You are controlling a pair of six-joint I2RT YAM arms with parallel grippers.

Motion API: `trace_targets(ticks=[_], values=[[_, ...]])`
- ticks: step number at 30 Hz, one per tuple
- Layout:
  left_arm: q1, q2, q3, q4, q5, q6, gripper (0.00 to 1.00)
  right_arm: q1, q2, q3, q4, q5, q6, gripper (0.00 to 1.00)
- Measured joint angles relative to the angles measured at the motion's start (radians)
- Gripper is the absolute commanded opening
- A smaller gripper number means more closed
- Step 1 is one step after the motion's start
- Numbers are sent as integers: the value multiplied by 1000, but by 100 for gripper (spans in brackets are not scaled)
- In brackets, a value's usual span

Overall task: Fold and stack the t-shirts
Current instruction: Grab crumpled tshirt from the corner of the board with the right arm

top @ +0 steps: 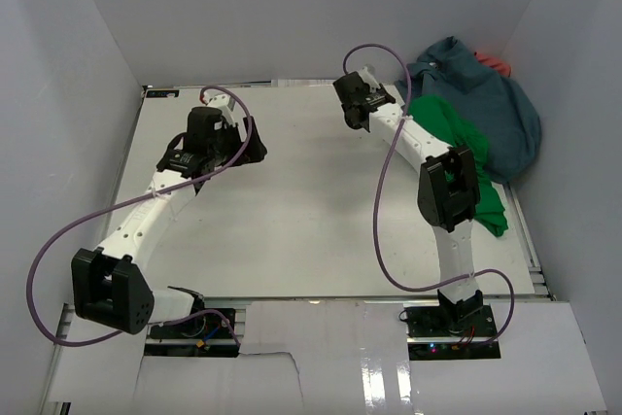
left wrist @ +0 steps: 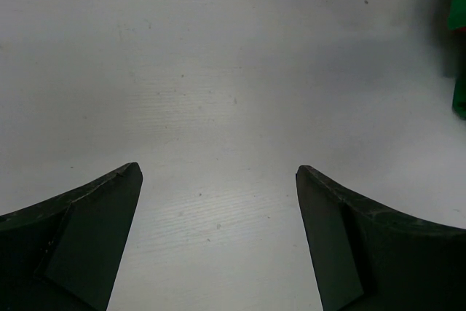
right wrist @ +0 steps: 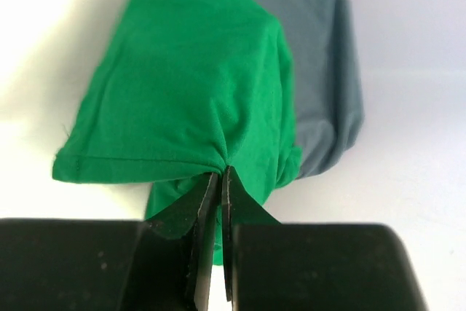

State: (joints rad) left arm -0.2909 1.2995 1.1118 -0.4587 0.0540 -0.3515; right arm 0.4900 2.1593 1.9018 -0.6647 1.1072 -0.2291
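Observation:
The green t-shirt [top: 483, 182] lies crumpled at the table's right edge, beside the right arm. The larger blue-grey t-shirt [top: 491, 99] is heaped behind it at the back right. A bit of the coral red t-shirt [top: 496, 64] peeks out behind that. My right gripper [right wrist: 222, 174] is shut on a hem fold of the green shirt [right wrist: 196, 71], with the blue-grey shirt [right wrist: 324, 56] just beyond. In the top view its fingertips are hidden under the arm. My left gripper [top: 255, 147] [left wrist: 218, 169] is open and empty over bare table, left of centre.
White walls close in the table [top: 292, 230] on the left, back and right. Purple cables loop from both arms. A sliver of the green shirt [left wrist: 459, 5] shows at the right edge of the left wrist view.

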Motion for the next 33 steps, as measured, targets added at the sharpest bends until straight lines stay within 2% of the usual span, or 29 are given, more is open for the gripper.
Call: trace_targets(ticks=[10, 16, 20, 26, 30, 33], values=[[0, 47, -60, 192, 171, -120, 98, 121, -47, 130, -306, -236, 204, 8], [0, 40, -208, 352, 267, -232, 98, 192, -47, 130, -385, -358, 279, 8], [-1, 25, -336, 530, 362, -278, 96, 222, -47, 135, -403, -460, 309, 8], [-14, -25, -633, 951, 438, -315, 97, 217, -66, 167, -449, -597, 335, 8], [-32, -10, -611, 1052, 479, -260, 94, 209, -77, 203, -497, -692, 343, 8], [-56, 26, -505, 1057, 507, -156, 94, 211, -92, 223, -512, -783, 354, 8]])
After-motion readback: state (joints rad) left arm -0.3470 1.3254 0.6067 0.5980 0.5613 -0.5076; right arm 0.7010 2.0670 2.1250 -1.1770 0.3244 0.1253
